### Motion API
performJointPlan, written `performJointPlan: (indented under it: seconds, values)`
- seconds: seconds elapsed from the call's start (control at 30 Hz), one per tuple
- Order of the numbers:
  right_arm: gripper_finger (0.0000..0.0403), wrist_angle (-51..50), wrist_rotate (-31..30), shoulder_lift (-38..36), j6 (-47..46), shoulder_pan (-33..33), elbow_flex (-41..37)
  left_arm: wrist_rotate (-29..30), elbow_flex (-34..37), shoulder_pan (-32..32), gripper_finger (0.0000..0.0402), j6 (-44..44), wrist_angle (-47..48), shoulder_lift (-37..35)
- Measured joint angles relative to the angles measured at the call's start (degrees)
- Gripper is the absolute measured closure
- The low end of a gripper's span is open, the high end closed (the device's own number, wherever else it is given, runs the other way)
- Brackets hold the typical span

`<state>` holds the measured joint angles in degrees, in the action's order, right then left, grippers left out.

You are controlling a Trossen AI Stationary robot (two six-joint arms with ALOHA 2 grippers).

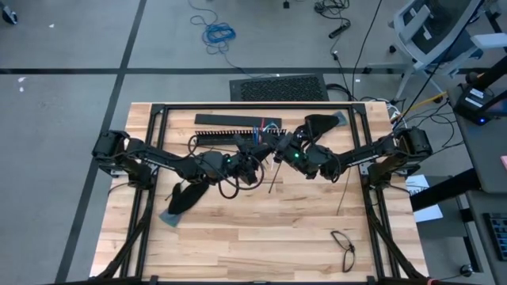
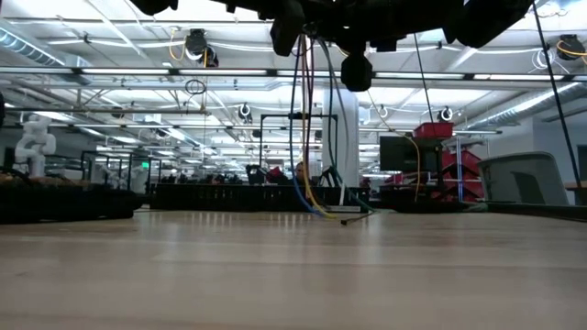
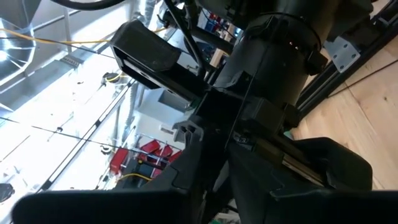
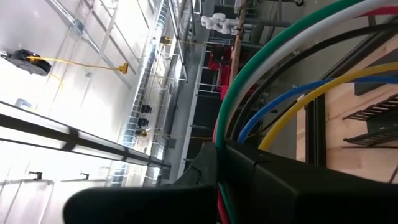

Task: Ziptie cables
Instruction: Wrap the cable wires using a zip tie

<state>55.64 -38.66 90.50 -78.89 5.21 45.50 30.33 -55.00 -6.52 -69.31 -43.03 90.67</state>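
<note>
Two dark arms are meeting over the back middle of the counter point(image 1: 238, 237); the cables point(image 4: 273, 74) are hanging in a bundle from the right tool point(image 1: 279, 147), which is pinching them tight, their ends trailing onto the wood near the slotted bar point(image 1: 230, 119); the left tool point(image 1: 255, 158) is hovering just beside, its spread I cannot tell.
</note>
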Motion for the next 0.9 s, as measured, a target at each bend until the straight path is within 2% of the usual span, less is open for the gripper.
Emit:
performJointPlan:
  seconds: [0.9]
  values:
    - [0.0403,1.2,0.6,0.2,1.8,0.1,0.0,0.3,0.0,-1.9,0.0314,0.0,0.0,-0.4]
